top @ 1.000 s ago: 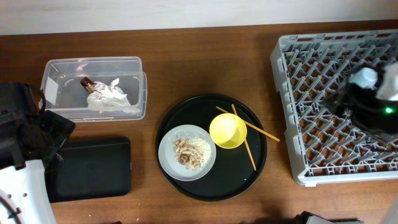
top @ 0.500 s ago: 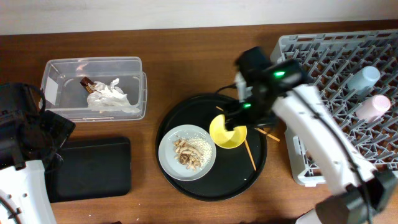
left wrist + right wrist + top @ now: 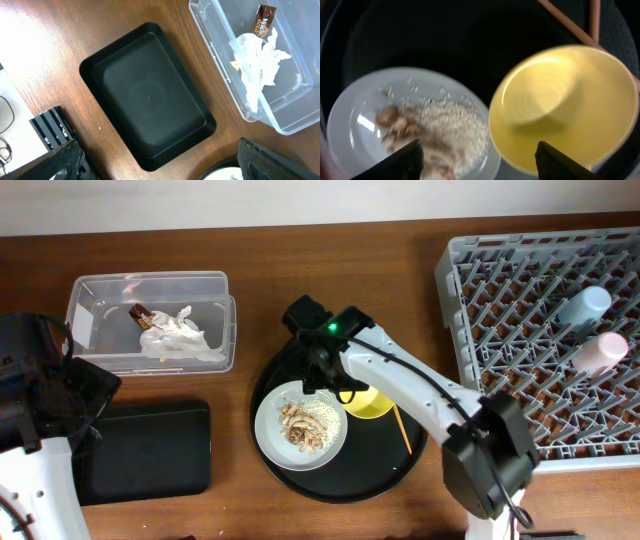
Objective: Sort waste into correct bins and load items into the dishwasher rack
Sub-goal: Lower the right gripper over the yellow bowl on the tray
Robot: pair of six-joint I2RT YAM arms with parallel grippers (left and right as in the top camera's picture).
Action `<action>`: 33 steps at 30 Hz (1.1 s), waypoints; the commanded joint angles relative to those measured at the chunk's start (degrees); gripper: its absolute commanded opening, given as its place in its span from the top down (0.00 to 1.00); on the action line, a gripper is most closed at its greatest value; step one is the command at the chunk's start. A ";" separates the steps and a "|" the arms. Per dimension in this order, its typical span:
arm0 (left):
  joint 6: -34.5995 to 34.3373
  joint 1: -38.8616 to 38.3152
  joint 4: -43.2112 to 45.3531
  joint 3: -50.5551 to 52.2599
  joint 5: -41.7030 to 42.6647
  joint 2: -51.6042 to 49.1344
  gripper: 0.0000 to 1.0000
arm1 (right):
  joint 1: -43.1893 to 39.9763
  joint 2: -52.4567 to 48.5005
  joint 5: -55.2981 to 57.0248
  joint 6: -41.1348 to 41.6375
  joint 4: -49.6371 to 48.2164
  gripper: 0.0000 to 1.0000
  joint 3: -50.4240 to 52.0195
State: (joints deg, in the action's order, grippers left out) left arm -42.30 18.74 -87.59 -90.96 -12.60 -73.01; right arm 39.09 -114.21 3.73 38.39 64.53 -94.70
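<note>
The right gripper (image 3: 480, 162) hovers over the large round black tray (image 3: 330, 480), its jaws well apart and holding nothing, above the seam between the yellow bowl (image 3: 560, 105) and the pale grey-green round plate (image 3: 270, 430) carrying beige-brown food scraps (image 3: 300, 427). Thin wooden chopsticks (image 3: 402, 430) lie beside the bowl. The left gripper (image 3: 160, 165) hangs wide open and empty over the shallow black rectangular tray (image 3: 150, 95). Crumpled white paper (image 3: 180, 335) sits inside the clear plastic rectangular tub (image 3: 100, 290). A small blue cup (image 3: 585, 307) and a small pink cup (image 3: 600, 352) rest in the large grey plastic rack (image 3: 500, 330).
</note>
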 commanded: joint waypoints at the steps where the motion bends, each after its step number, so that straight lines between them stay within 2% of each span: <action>1: -0.55 0.28 -0.09 0.13 -0.22 0.61 0.01 | -0.15 -3.74 2.14 1.62 -2.01 0.27 0.04; 9: -0.55 0.28 -0.09 0.13 -0.22 0.61 0.00 | -1.27 -5.05 3.52 2.80 -6.36 0.43 0.04; 17: -0.55 0.28 -0.09 0.11 -0.22 0.61 0.01 | -2.05 -5.42 6.47 3.65 -6.93 0.48 0.74; 24: -0.55 0.28 -0.07 0.13 -0.22 0.61 0.01 | -2.78 -5.42 4.24 9.09 -6.40 0.53 2.45; 33: -0.52 0.28 -0.09 0.11 -0.22 0.61 0.01 | -2.73 -5.42 4.63 9.09 -7.34 0.53 4.55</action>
State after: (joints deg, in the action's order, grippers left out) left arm -42.33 18.74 -87.59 -90.96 -12.60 -73.01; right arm 36.71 -119.22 7.90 46.57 57.36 -91.79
